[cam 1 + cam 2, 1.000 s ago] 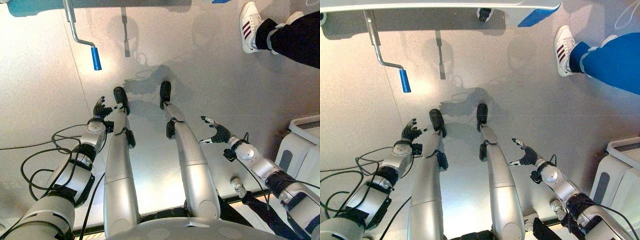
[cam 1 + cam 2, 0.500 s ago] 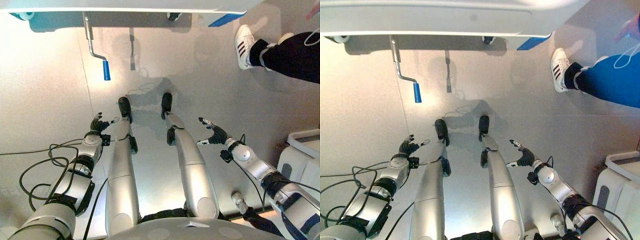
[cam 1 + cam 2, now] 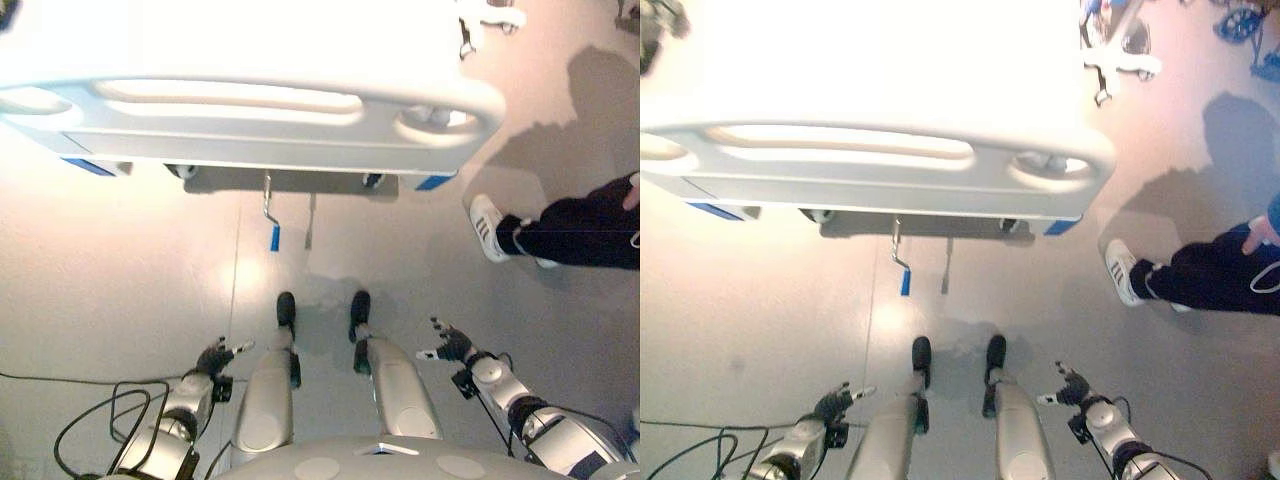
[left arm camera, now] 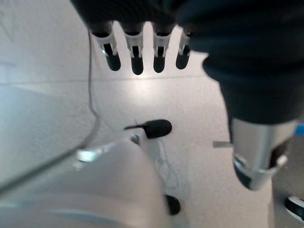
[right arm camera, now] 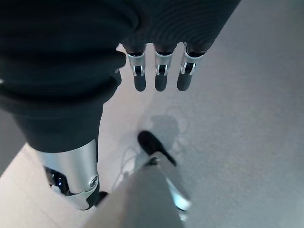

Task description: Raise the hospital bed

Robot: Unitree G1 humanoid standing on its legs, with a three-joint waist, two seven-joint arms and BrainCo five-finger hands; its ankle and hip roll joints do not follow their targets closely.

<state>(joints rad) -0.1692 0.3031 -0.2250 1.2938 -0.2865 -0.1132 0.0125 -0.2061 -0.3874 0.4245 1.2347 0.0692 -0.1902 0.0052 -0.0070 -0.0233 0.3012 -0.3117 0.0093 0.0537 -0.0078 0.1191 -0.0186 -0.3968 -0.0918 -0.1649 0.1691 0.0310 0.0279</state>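
blue-gripped crank (image 3: 272,222) hangs under bed (image 3: 250,140), well beyond both empty, seemingly relaxed hands (image 3: 214,357) (image 3: 453,346).

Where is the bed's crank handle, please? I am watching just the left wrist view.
Observer: The crank hangs below the bed's footboard, its blue grip toward the robot.
Operator: Is either hand on it?
Observer: No. The left hand and the right hand are both well short of it, fingers straight, holding nothing.
Operator: Is anyone nearby?
Observer: Yes. A person's leg and white shoe are on the floor by the bed's right corner.
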